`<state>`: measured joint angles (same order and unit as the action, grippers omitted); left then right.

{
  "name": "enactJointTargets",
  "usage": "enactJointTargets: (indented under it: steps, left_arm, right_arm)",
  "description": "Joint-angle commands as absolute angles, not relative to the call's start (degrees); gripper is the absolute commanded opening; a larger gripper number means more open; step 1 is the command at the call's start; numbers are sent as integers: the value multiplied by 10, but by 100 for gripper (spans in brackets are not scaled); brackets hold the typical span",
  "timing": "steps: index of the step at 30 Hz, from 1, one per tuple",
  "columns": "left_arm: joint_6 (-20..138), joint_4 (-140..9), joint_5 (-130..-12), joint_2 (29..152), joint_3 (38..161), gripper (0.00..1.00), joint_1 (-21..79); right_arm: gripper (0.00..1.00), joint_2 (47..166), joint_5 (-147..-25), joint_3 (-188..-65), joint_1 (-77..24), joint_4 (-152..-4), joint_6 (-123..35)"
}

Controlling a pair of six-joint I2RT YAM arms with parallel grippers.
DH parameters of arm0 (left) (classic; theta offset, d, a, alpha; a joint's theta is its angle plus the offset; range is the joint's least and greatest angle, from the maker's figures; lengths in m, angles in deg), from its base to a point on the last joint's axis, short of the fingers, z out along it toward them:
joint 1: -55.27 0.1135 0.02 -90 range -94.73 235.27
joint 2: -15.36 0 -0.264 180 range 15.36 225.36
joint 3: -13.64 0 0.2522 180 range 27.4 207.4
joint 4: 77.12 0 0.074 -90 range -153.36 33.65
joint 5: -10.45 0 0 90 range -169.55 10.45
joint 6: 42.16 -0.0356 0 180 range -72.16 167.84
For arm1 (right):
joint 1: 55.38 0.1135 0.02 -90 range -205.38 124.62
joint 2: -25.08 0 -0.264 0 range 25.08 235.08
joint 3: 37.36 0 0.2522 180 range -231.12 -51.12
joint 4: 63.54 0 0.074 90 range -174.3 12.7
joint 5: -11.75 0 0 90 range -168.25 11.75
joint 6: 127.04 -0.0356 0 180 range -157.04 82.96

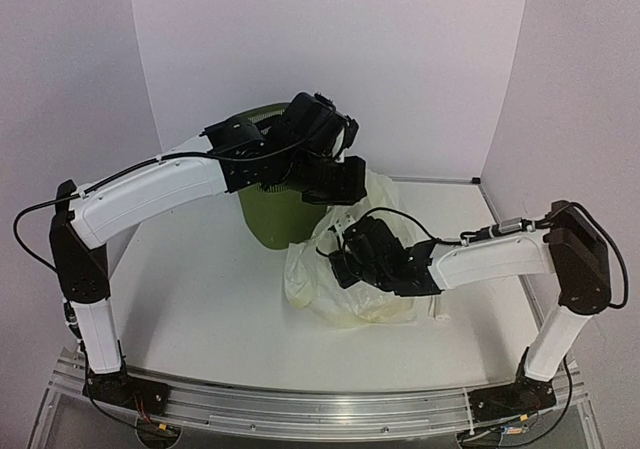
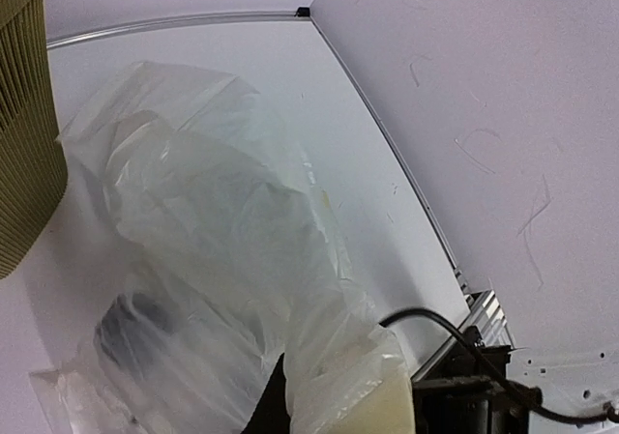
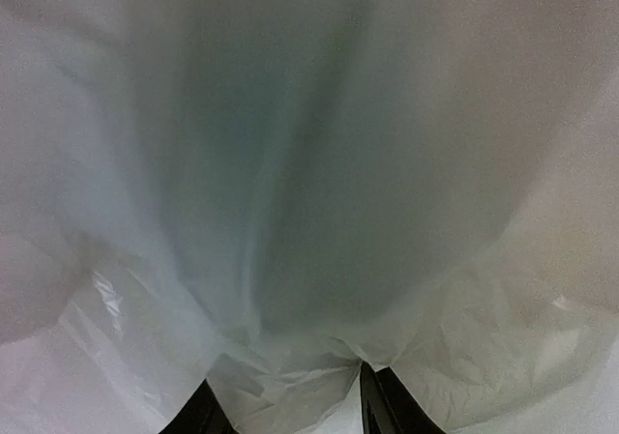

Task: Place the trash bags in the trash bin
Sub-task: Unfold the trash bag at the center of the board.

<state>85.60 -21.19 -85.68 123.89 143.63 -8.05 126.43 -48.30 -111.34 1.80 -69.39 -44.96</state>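
The left arm (image 1: 150,194) covers most of the bin's (image 1: 265,217) rim. The bag (image 1: 310,281), pale, glossy and crinkled, slumps just right of the bin and swallows the right jaws. Their fingertips (image 3: 387,410) stand partly apart with film between them. The left jaws, out of their own view, are pinched closed on the bag's top. Bare worktop (image 1: 200,299) lies left of the bin.

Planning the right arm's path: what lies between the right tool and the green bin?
In the top view, only trash bag film lies between the right tool and the trash bin.
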Motion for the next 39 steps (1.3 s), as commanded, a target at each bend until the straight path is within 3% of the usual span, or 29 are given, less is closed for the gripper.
enactJointTargets:
  steps: [1,9,14,21,27,30,36,39]
  left_arm:
    - [869,-220,-883,1165,1413,0,-90]
    - [855,-219,-960,1102,1399,0,-90]
    - [842,-217,-1023,1093,1405,0,-90]
    - [817,-184,-1119,1090,1415,0,-90]
    - [823,-134,-1181,1110,1407,0,-89]
    - [821,-151,-1158,1127,1392,1,-88]
    - [787,-275,-995,1160,1341,0,-88]
    - [785,-301,-937,1183,1349,0,-88]
  right_arm:
    - [40,1297,-418,-1136,-32,-674,-451]
    - [36,1295,-388,-1116,-106,-762,-460]
    - [34,1231,-401,-1088,-110,-804,-476]
    - [34,1161,-280,-1089,-128,-985,-521]
    - [36,1070,-285,-1121,-163,-1161,-580]
    - [39,1016,-427,-1127,-164,-1163,-546]
    - [52,974,-873,-1120,-164,-1099,-447]
    - [61,971,-989,-1125,-163,-1083,-424]
